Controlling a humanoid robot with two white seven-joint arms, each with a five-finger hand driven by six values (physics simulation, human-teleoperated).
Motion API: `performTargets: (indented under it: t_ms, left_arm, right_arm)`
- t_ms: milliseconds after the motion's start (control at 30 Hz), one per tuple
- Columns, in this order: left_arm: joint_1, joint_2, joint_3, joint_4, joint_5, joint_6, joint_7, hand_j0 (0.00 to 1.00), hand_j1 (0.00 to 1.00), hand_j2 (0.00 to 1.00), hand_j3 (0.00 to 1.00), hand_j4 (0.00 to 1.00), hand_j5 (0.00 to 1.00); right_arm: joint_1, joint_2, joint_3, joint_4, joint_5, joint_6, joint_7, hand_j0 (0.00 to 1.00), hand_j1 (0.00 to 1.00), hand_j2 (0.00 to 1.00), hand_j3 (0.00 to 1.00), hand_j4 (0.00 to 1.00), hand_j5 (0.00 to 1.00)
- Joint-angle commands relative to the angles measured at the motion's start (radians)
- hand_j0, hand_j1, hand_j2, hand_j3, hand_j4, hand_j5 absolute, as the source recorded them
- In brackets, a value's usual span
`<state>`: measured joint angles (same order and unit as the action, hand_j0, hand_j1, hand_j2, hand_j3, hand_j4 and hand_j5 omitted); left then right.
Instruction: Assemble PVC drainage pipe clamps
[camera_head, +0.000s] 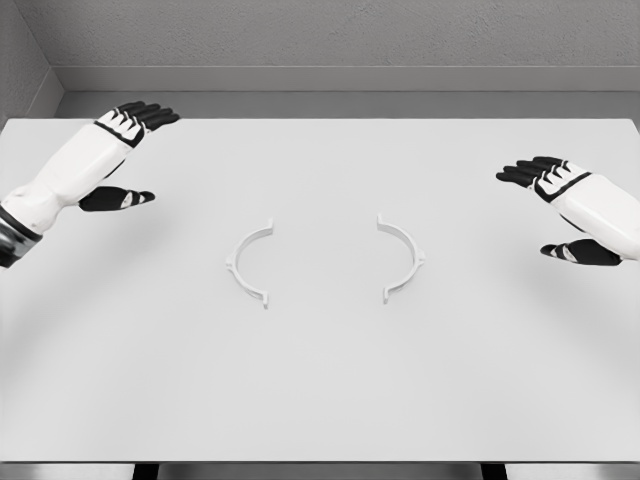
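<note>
Clamp halves: two white half-ring pipe clamp pieces, lying flat near the middle of the bench (320, 400)
Left clamp half (249, 262): at about 9 o'clock from the bench centre, its open side facing 3 o'clock
Right clamp half (404, 258): at about 3 o'clock from the centre, its open side facing 9 o'clock
Relation: the two halves face each other, apart, with bare bench between their ends
Robot hands: two, white with black fingers
Left robot hand (128, 150): at 10 o'clock, fingers extended and loosely spread, thumb apart below, holding nothing
Right robot hand (550, 200): at 3 o'clock, fingers extended, thumb apart below, holding nothing
Contact: neither robot hand touches a clamp half; both are well apart from them
</note>
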<state>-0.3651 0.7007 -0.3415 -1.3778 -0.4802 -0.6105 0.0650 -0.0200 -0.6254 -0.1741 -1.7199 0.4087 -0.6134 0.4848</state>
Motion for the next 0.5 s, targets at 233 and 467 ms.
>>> performTargets:
  t_ms: [233,467]
  left_arm:
    - [0.003,-0.007,-0.010,0.006,0.005,0.000,0.001,1.00,1.00,1.00,1.00,1.00,1.00]
    - [-0.011,-0.109,-0.088,0.080,0.002,0.000,0.001,1.00,1.00,1.00,1.00,1.00,1.00]
  right_arm:
    - [-0.029,-0.002,0.053,0.011,0.019,0.003,0.000,1.00,1.00,1.00,1.00,1.00,1.00]
    - [-0.296,0.124,0.266,0.186,0.266,0.003,-0.002,1.00,1.00,1.00,1.00,1.00,1.00]
